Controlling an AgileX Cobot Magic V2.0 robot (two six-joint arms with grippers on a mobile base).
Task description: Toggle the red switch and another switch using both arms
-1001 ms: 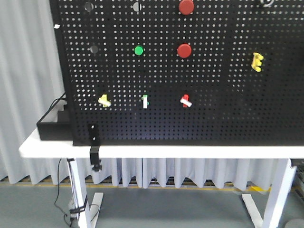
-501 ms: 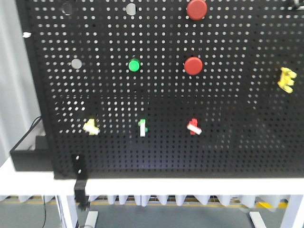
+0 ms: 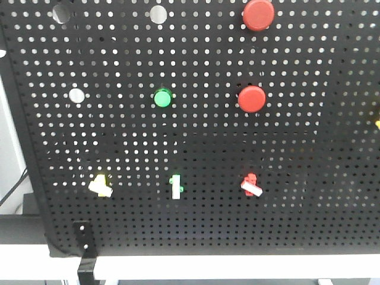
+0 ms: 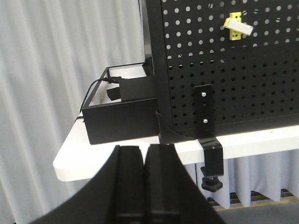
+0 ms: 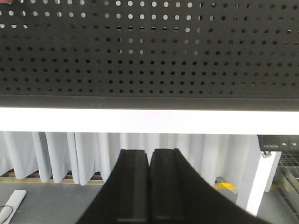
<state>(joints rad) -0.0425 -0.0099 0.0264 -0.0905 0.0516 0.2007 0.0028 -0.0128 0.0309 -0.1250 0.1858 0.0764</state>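
Red switch (image 3: pixel 252 185) | white lever slanted down-right | yellow switch (image 3: pixel 100 186) | same slant

Black pegboard (image 3: pixel 320 148) stands on white table (image 3: pixel 237 267); green button (image 3: pixel 162 97) left of lower red button (image 3: pixel 252 98); black box (image 4: pixel 122 119) beside pegboard.

Flat indoor light falls on the black pegboard (image 3: pixel 297 148); front view slightly soft, white tabletop (image 5: pixel 149 120) glaring.

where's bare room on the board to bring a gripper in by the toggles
Widest bare pegboard is right of the red switch. Narrower gaps flank the green toggle. Tightest at the yellow switch: board edge left, clamp bracket below.
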